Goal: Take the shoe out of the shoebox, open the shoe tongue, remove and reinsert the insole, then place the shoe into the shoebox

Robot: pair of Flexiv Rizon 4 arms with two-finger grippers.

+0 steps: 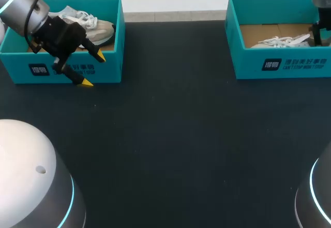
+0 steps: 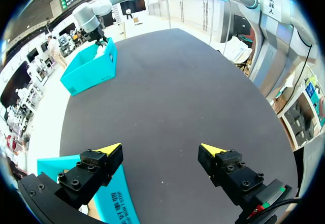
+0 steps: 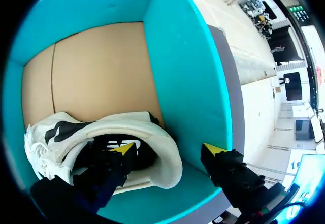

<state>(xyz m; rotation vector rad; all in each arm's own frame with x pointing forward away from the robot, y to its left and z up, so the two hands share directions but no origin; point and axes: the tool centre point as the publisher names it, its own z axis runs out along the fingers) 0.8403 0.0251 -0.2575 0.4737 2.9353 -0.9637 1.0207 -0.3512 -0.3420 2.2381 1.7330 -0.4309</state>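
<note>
Black table (image 1: 170,135); white shoe (image 3: 152,132) in teal shoebox (image 3: 188,82); right claw (image 3: 168,148) spread astride heel; left claw (image 2: 160,147) gaping, empty.

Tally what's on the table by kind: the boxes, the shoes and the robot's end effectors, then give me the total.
Teal shoeboxes: 2 (left shoebox, right shoebox)
White shoes: 2 (left shoe, right shoe), one in each box
End effectors: 2 (left end effector, right end effector)
Total: 6
</note>
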